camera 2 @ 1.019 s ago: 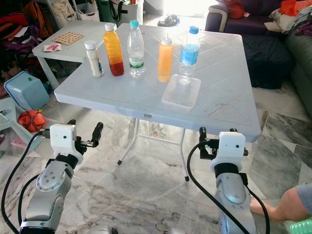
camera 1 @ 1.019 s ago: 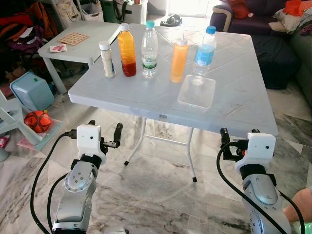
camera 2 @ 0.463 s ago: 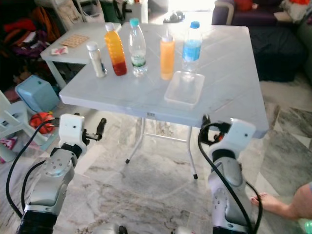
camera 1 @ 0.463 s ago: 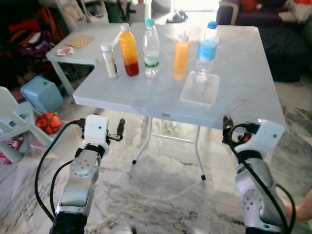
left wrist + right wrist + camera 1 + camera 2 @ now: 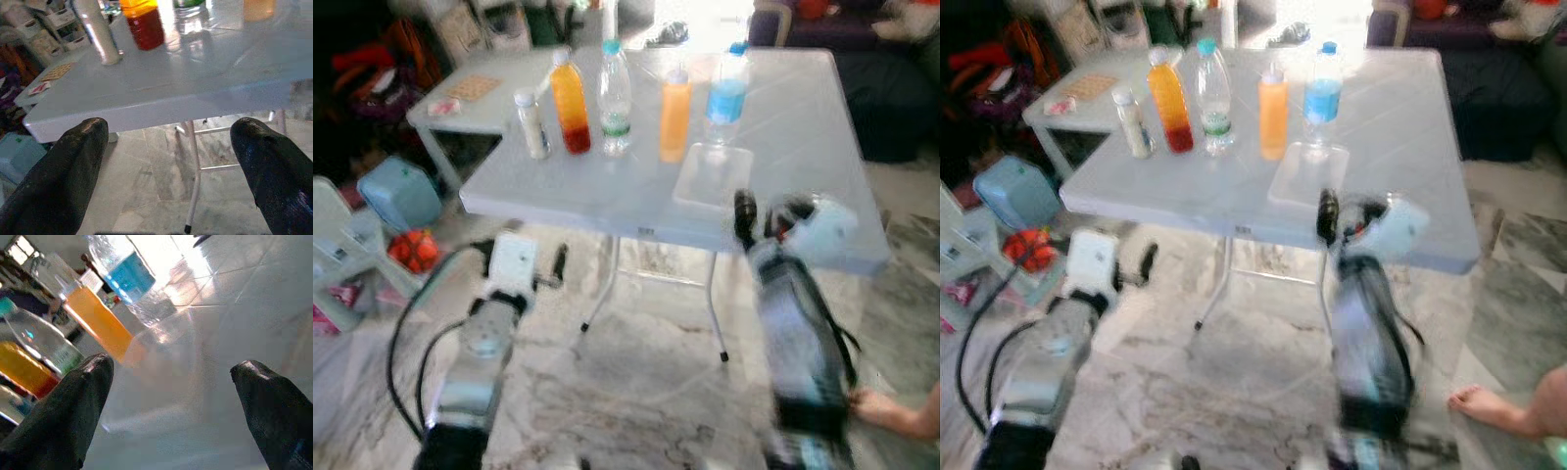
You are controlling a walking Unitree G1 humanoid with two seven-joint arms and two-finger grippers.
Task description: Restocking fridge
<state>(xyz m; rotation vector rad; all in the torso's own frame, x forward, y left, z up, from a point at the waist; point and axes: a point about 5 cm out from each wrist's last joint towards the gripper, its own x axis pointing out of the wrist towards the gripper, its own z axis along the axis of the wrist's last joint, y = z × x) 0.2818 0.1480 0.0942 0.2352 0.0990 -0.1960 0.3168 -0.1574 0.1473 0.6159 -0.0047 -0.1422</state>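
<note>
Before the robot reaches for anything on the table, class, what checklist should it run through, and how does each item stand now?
1. Right gripper open: ok, fingers spread wide, aimed across the clear tray toward the bottles.
2. Left gripper open: ok, but it sits in front of the table edge.
3. Bottles upright: ok; white bottle, amber bottle, green-label water bottle, orange bottle and blue-label water bottle all stand in a row.
4. Tray empty: ok.
5. Head view steady: not ok, blurred, right arm smeared.
6. Person's foot near the right side: not ok, keep apart.
</note>
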